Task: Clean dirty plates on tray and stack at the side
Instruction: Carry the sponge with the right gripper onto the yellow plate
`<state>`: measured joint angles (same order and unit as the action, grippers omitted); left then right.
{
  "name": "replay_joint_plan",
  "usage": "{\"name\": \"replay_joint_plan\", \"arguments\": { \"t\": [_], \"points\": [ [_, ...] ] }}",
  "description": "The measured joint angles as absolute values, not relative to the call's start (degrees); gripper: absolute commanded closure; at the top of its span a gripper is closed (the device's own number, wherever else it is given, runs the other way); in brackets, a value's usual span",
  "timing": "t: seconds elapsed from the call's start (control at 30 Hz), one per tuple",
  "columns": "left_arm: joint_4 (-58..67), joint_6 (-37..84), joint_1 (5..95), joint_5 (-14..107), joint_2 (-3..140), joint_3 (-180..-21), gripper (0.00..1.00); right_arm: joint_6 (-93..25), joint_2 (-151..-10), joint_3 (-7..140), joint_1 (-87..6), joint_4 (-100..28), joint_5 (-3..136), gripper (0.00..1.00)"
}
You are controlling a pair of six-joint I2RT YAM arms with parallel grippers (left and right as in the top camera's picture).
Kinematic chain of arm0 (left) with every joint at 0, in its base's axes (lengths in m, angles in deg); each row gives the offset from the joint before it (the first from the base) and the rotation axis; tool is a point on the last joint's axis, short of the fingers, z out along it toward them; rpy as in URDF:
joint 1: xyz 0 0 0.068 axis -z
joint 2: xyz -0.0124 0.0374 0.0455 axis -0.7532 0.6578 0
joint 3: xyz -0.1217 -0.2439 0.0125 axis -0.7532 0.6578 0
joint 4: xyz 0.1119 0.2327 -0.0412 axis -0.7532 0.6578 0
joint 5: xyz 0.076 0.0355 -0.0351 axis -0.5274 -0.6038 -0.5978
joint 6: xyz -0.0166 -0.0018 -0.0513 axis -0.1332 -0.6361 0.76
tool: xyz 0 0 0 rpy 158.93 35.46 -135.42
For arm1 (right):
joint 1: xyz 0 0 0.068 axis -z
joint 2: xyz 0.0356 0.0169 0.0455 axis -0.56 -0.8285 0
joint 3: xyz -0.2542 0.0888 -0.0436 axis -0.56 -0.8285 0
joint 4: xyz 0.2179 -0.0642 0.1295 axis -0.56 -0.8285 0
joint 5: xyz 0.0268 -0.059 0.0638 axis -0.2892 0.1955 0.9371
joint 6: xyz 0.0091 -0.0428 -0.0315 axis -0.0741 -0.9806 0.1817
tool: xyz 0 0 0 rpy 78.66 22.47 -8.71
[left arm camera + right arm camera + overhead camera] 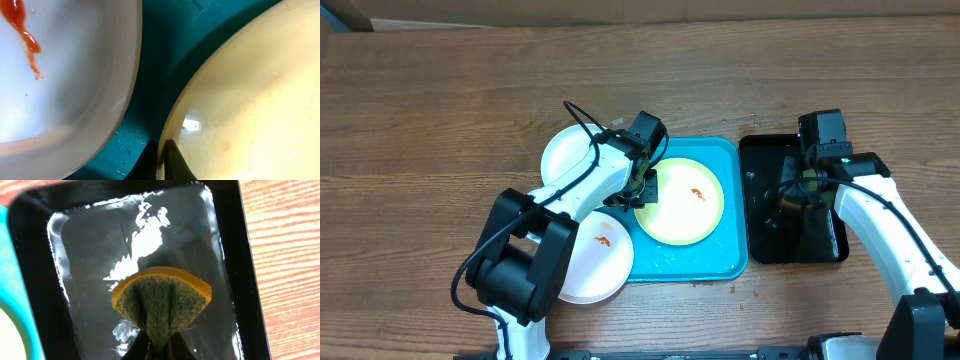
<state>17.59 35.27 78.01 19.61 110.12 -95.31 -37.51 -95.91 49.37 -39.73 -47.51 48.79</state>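
The pale yellow-green plate (682, 212) lies in the turquoise tray (732, 252), with an orange smear near its middle. My left gripper (645, 188) is shut on this plate's left rim; in the left wrist view its fingers (160, 161) pinch the rim of the plate (250, 100). A white plate (592, 265) with an orange-red smear lies over the tray's left edge and also shows in the left wrist view (55, 85). A second white plate (565, 155) lies left of the tray. My right gripper (800, 190) is shut on a yellow-and-green sponge (160, 297) over the black tray.
The narrow black tray (760, 160) stands right of the turquoise tray and holds a film of water (140, 235). Water drops lie on the turquoise tray floor (150, 65). Bare wooden table surrounds the trays.
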Motion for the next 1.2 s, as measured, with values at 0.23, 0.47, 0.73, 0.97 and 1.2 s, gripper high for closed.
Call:
{"name": "replay_joint_plan", "arguments": {
  "t": [0.23, 0.47, 0.73, 0.97, 1.2],
  "points": [
    [17.59, 35.27, 78.01, 19.61, 110.12, -95.31, 0.96, -39.26, -95.91, 51.92, -39.71, -51.11, 55.81, 0.96],
    [17.44, 35.27, 78.01, 19.61, 110.12, -95.33, 0.96, -44.99, -95.91, 57.78, -41.91, -51.92, 67.98, 0.96],
    [17.42, 35.27, 78.01, 19.61, 110.12, -95.33, 0.96, -50.91, -96.57, 57.72, -51.75, -49.87, 68.44, 0.96],
    [17.4, 35.27, 78.01, 19.61, 110.12, -95.33, 0.96, -52.11, -102.08, 56.62, -57.5, -44.99, 63.74, 0.96],
    [17.4, 35.27, 78.01, 19.61, 110.12, -95.33, 0.96, -52.51, -110.17, 56.47, -59.29, -40.14, 61.07, 0.96]
  ]
}}
